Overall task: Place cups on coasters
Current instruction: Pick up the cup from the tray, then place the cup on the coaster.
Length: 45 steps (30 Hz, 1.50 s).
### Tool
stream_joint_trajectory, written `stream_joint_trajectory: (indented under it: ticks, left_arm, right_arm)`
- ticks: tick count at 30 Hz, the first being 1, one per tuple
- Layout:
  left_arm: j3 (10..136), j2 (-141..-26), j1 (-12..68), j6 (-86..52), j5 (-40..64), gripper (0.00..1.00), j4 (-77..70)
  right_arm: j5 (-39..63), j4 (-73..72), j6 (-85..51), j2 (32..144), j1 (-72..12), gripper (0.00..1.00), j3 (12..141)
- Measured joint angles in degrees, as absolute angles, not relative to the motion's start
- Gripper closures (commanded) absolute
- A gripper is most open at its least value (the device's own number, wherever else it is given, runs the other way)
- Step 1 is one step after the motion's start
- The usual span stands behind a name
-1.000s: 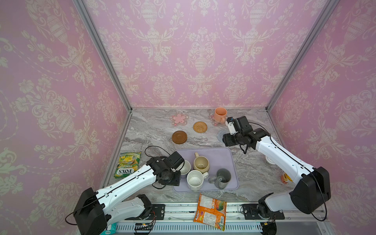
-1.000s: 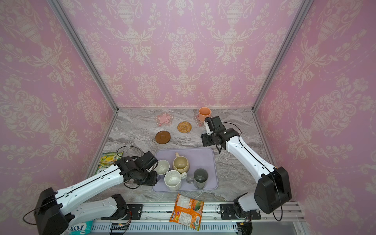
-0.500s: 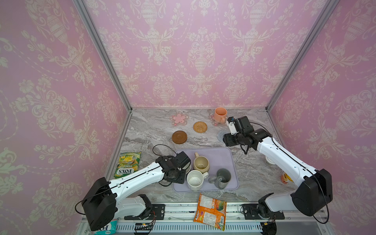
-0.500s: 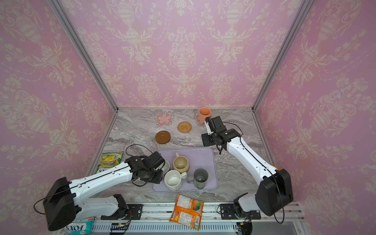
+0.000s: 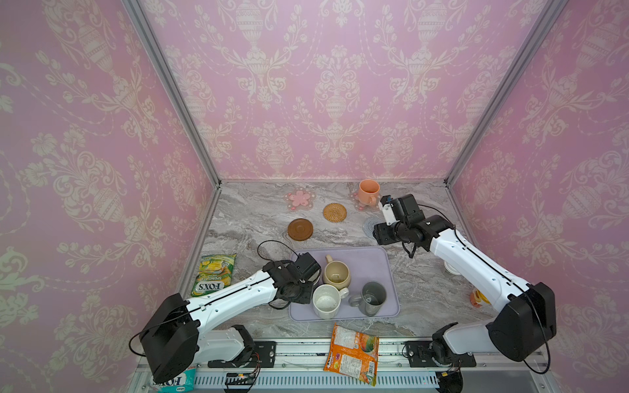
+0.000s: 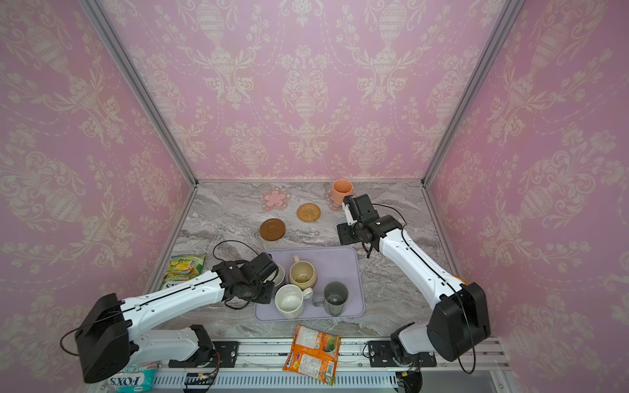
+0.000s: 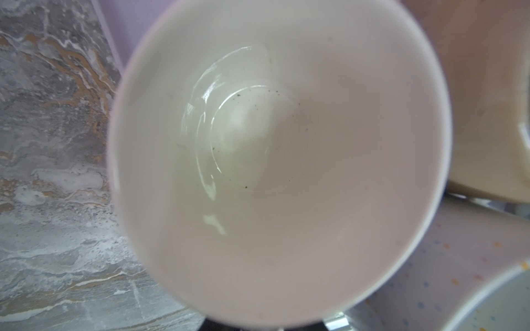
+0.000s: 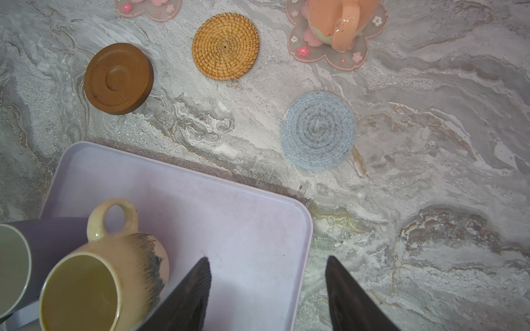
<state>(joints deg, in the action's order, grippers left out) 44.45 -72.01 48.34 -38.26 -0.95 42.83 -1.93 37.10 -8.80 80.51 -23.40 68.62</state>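
At the left edge of the lavender tray (image 5: 369,263), the left gripper (image 5: 307,271) sits directly over the lavender mug (image 7: 286,172). That mug's white inside fills the left wrist view, and in both top views the wrist hides nearly all of it. The claw's fingers show in no view, so it cannot be told whether it has clenched on the mug.

Three more mugs stand upright on the tray. The rounded beige mug (image 5: 336,274) is just beside the lavender one. The speckled white mug (image 5: 326,301) stands at the near edge, with the dark grey mug (image 5: 372,298) to its right, and their handles point toward each other.

The right gripper (image 8: 267,259) hangs above the tray's far right corner, released, with nothing between its fingers. In the right wrist view one finger is over the tray and the other over the marble tabletop (image 8: 430,172). The grey-blue coaster (image 8: 317,131) lies just beyond it, uncovered.

Toward the back wall, the peach-orange mug (image 5: 368,191) stands upright on a pink flower-shaped coaster (image 8: 347,58). The second pink flower-shaped coaster (image 5: 299,200), the woven rattan coaster (image 5: 335,212) and the dark brown wooden coaster (image 5: 300,229) lie uncovered and apart from one another.

A Fox's sweets packet (image 5: 213,275) lies left of the tray, and an orange snack packet (image 5: 352,354) lies at the table's near edge.
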Motion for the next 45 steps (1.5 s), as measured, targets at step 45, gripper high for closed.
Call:
stream_joint_trajectory:
  ticks: [45]
  left_arm:
    - [88.66, -102.96, 23.24, -12.73, -4.36, 1.0, 52.66]
  right_arm:
    - [-2.57, 37.32, -4.47, 86.13, -21.76, 0.34, 73.12]
